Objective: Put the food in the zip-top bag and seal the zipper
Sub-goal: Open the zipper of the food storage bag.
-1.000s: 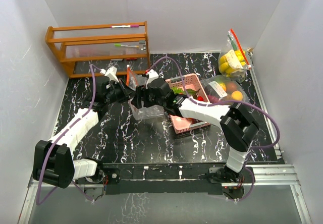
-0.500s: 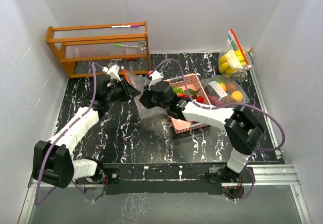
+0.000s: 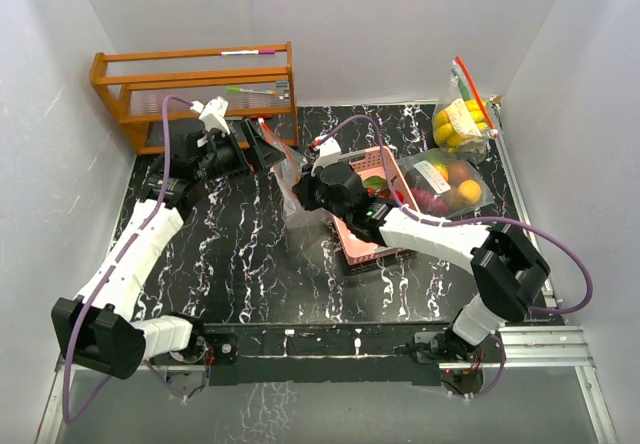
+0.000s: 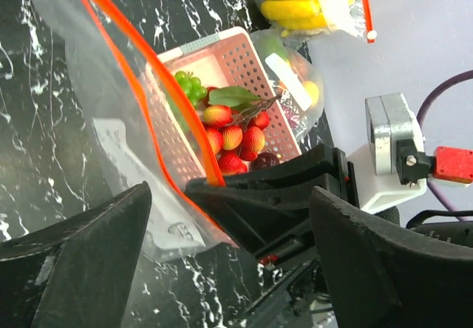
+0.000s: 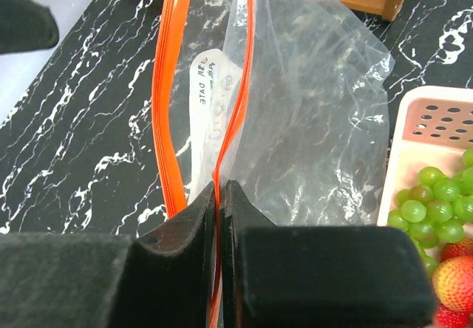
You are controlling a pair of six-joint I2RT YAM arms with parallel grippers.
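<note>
Right claw clamps the orange zipper edge of the clear bag above the marbled counter; beside it, the food lies in a pink tray; beyond, left claw stands wide open, gripping nothing

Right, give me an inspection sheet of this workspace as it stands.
Surface: black marbled table.
Job's things: zip-top bag empty, unsealed; food in pink tray.
Clutter: two filled bags far right; wooden rack with markers, back left.
Grippers: right pincer shut on the bag's orange zipper edge; left pincer open beside it.
Cables: purple cable looping along each arm; no snag seen.
Surroundings: white walls on three sides.
</note>
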